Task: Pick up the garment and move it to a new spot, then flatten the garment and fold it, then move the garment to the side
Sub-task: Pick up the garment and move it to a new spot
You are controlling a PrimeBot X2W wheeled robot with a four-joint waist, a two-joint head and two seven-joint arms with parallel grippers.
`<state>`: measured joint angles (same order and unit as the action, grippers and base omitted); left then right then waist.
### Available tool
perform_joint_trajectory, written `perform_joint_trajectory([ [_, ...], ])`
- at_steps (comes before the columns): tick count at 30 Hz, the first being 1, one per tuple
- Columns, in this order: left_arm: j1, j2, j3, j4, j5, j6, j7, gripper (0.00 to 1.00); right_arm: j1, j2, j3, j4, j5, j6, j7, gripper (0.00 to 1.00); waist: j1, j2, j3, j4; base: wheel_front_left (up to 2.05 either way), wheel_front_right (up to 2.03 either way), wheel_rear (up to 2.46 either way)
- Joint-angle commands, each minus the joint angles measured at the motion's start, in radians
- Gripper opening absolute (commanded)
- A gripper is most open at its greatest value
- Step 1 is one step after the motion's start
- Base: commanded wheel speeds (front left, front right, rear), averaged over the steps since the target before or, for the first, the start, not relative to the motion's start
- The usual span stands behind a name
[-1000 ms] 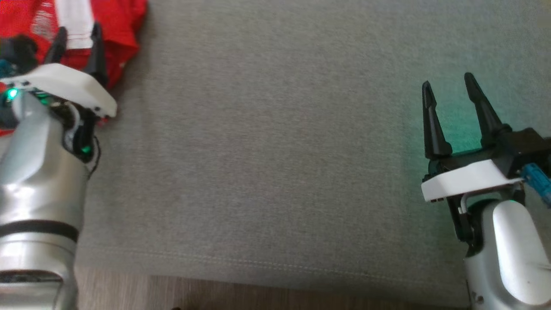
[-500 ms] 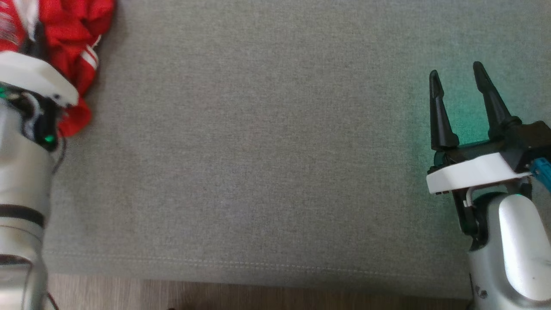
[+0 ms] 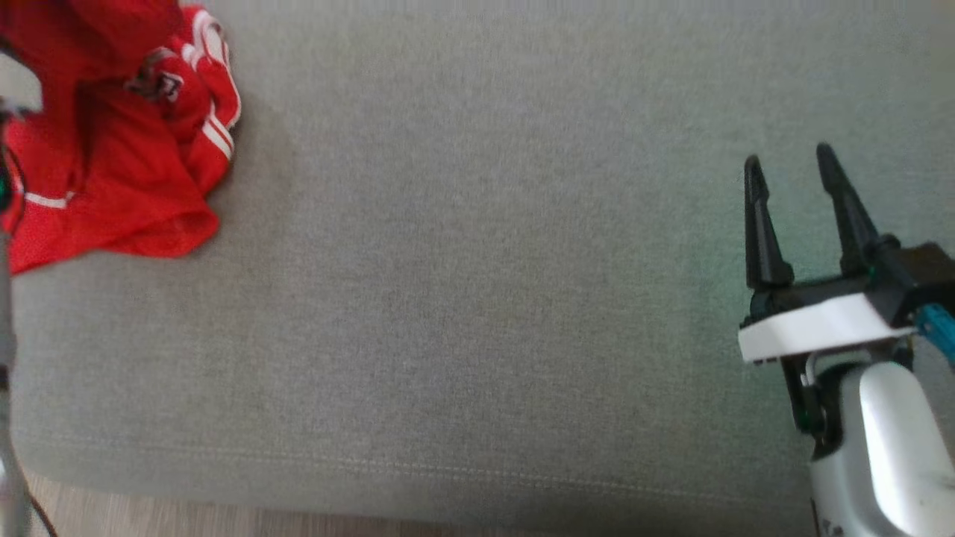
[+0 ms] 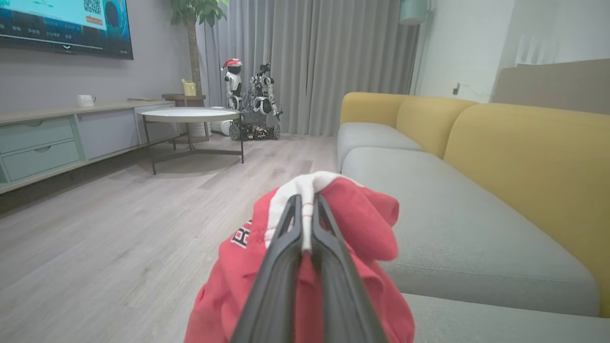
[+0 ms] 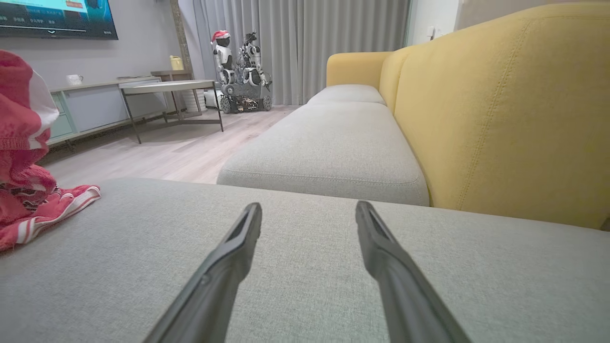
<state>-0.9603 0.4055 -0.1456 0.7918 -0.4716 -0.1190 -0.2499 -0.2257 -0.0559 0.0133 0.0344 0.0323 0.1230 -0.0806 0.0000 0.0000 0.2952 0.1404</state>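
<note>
Garment [image 3: 112, 171] now higher; grey sofa [image 3: 485, 298] beneath

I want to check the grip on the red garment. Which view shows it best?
The left wrist view: up close, the left pincer is shut on the white band of the garment. The head view shows the garment bunched at upper left. The right wrist view catches its side at the left edge.

light: soft, even daylight | shadows: faint | head view: slightly blurred, soft focus
</note>
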Motion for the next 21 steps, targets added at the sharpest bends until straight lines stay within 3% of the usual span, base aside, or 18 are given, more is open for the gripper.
perform_joint_trajectory([
  [1, 0.026, 0.060, 0.033, -0.068, 0.011, 0.006, -0.012, 0.00, 0.012, 0.005, 0.018, -0.028, 0.012, 0.008, -0.007, 1.00, 0.0000, 0.0000, -0.049, -0.003, 0.00, 0.00, 0.00],
  [8, 0.307, 0.029, 0.042, -0.333, 0.019, 0.068, -0.006, 0.00, 0.092, 0.005, 0.004, -0.040, 0.048, 0.008, -0.009, 1.00, 0.0000, 0.0000, -0.158, -0.032, 0.00, 0.00, 0.00],
  [14, 0.570, -0.019, -0.006, -0.630, 0.027, 0.139, 0.064, 0.00, 0.166, 0.006, -0.013, -0.075, 0.084, 0.008, 0.000, 1.00, 0.0000, 0.0000, -0.224, -0.068, 0.00, 0.00, 0.00],
  [18, 0.662, -0.047, -0.065, -0.784, 0.051, 0.172, 0.115, 0.00, 0.194, 0.006, -0.021, -0.103, 0.103, 0.008, 0.009, 1.00, 0.0000, 0.0000, -0.238, -0.111, 0.00, 0.00, 0.00],
  [21, 0.675, -0.075, -0.115, -0.836, 0.056, 0.171, 0.146, 0.00, 0.196, 0.006, -0.011, -0.120, 0.114, 0.008, 0.015, 1.00, 0.0000, 0.0000, -0.232, -0.164, 0.00, 0.00, 0.00],
])
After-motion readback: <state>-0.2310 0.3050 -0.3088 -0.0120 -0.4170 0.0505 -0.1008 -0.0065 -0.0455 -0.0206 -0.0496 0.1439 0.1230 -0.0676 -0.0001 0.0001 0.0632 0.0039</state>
